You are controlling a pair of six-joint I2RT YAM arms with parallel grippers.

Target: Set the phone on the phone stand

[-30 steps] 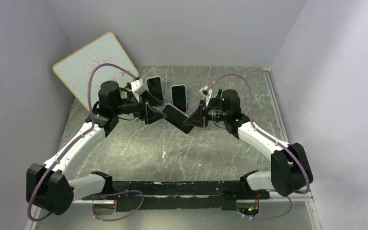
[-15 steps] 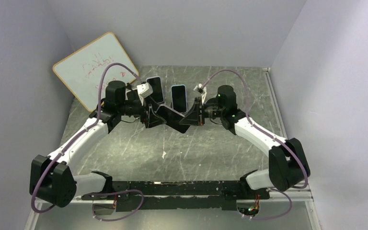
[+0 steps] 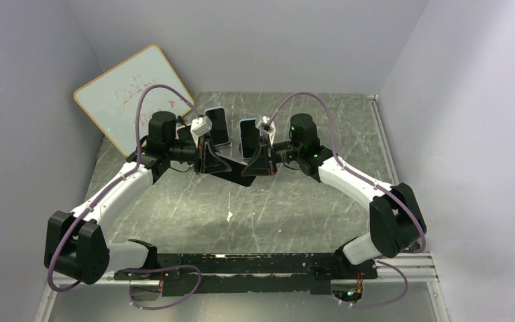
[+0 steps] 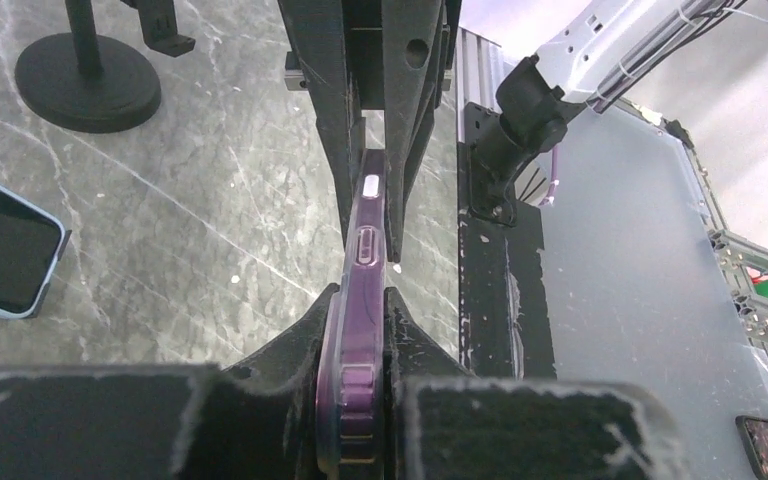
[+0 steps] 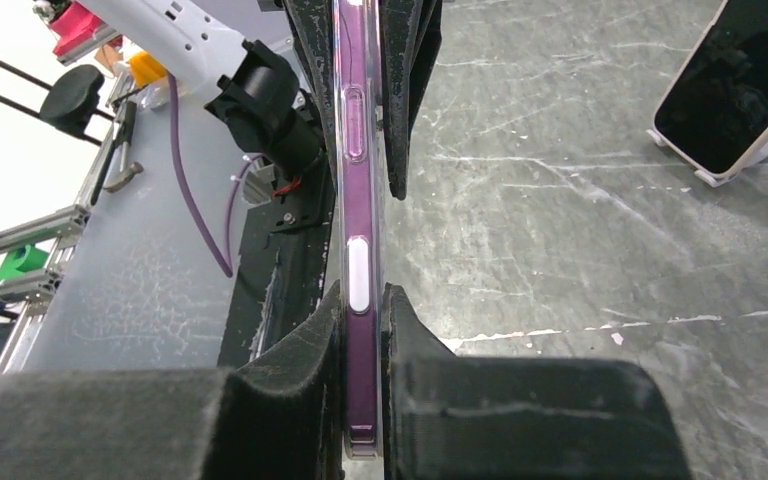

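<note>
A purple-cased phone [image 3: 230, 166] hangs edge-up above the table between my two arms, one gripper on each end. My left gripper [image 3: 212, 161] is shut on one end; the left wrist view shows the phone [image 4: 365, 225] pinched between its jaws [image 4: 360, 300]. My right gripper [image 3: 252, 166] is shut on the other end, the phone's edge [image 5: 355, 150] running away from its jaws [image 5: 362, 295]. A black phone stand [image 4: 85, 75] with a round base and a pole stands beyond, its top cut off.
Two other phones lean upright at the back, one [image 3: 216, 125] dark-screened and one [image 3: 249, 136] in a light blue case. The right wrist view shows a phone [image 5: 735, 90] on a white stand. A whiteboard [image 3: 131, 90] leans in the back left corner.
My left gripper came in open around the phone's free end and has shut on it. The right arm carried the phone leftward, and it now lies flatter.
</note>
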